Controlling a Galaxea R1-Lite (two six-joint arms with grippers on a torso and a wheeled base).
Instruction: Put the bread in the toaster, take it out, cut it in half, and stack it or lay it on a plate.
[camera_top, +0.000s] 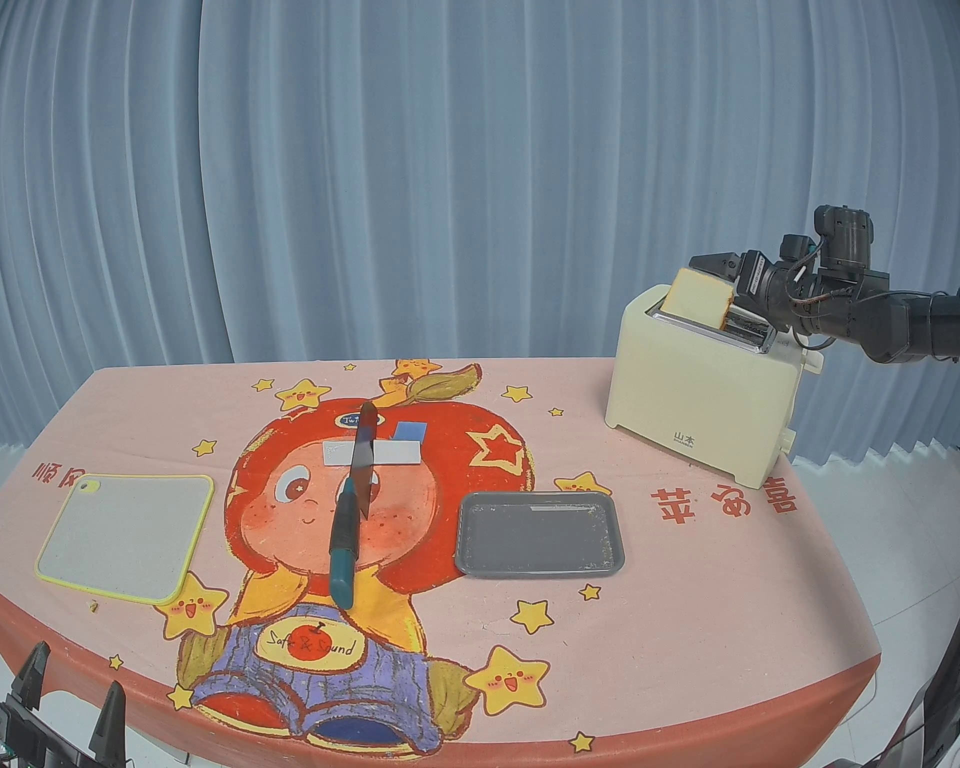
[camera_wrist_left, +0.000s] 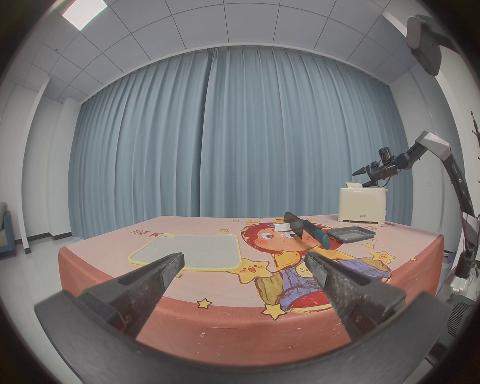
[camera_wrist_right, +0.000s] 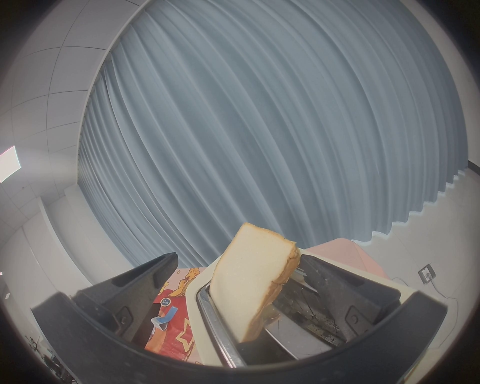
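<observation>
Head view, toaster (camera_top: 710, 400): stands at the far right corner of the worktop (camera_top: 700, 620).
Head view, bread (camera_top: 700, 297): one slice, tilted, standing high out of the toaster's slot.
Head view, right pincer (camera_top: 715, 268): level with the slice's top, over the toaster.
Head view, other task things: knife (camera_top: 347, 510) at mid-worktop; grey plate (camera_top: 540, 572) just right of it; cutting board (camera_top: 125, 535) by the left edge.
Head view, left pincer (camera_top: 70, 695): below the near left edge, apart from everything.
Left wrist view, left pincer (camera_wrist_left: 245, 280): jaws wide, holding nothing, facing the worktop's near edge.
Right wrist view, right pincer (camera_wrist_right: 237, 260): jaws wide, one on each side of the bread (camera_wrist_right: 252, 280); one jaw looks to touch the crust, though contact is uncertain.
Step in hand (judgement): gripping the slice at the toaster.
Doing it well (judgement): centre the jaws on the flat faces above the slot, close gently because the crumb is soft, then lift straight up out of the slot to avoid its wire guides.
</observation>
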